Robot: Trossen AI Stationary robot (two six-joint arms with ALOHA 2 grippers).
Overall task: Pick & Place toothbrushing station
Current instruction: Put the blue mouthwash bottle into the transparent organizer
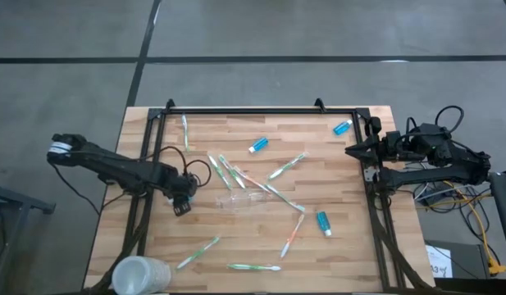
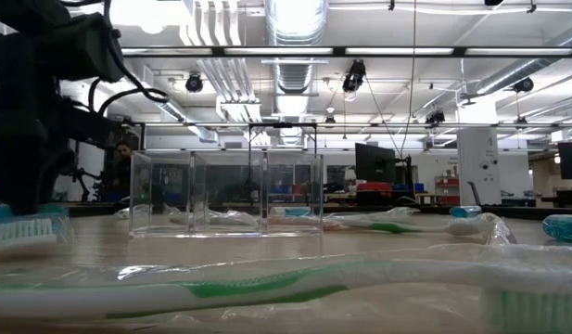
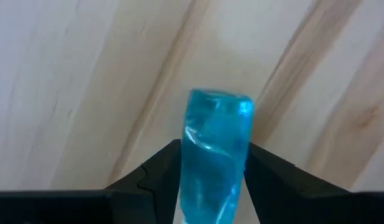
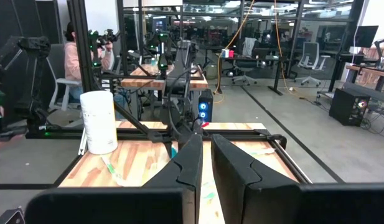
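Observation:
The toothbrushing station, a clear plastic holder (image 1: 240,199) (image 2: 225,193), stands on its base near the table's middle. Several green, white and orange toothbrushes (image 1: 228,172) lie flat around it, one close to the low camera (image 2: 267,288). Small blue tubes (image 1: 258,145) (image 1: 343,128) (image 1: 323,221) lie on the wood. My left gripper (image 1: 183,201) points down just left of the holder, closed on another blue tube. Its fingers hold the tube (image 3: 216,155) above the table. My right gripper (image 1: 351,150) (image 4: 206,171) waits shut and level over the table's right edge. My left gripper comes from above with one finger (image 3: 160,171) on each long side of the blue tube (image 3: 192,162), which is held above the wood in the gap between them. The fingers are closed against the tube.
A frosted white cup (image 1: 140,274) (image 4: 98,121) stands at the table's near left corner. A black frame (image 1: 261,110) runs along the far edge and both sides. Bare wood lies between my left gripper and the cup.

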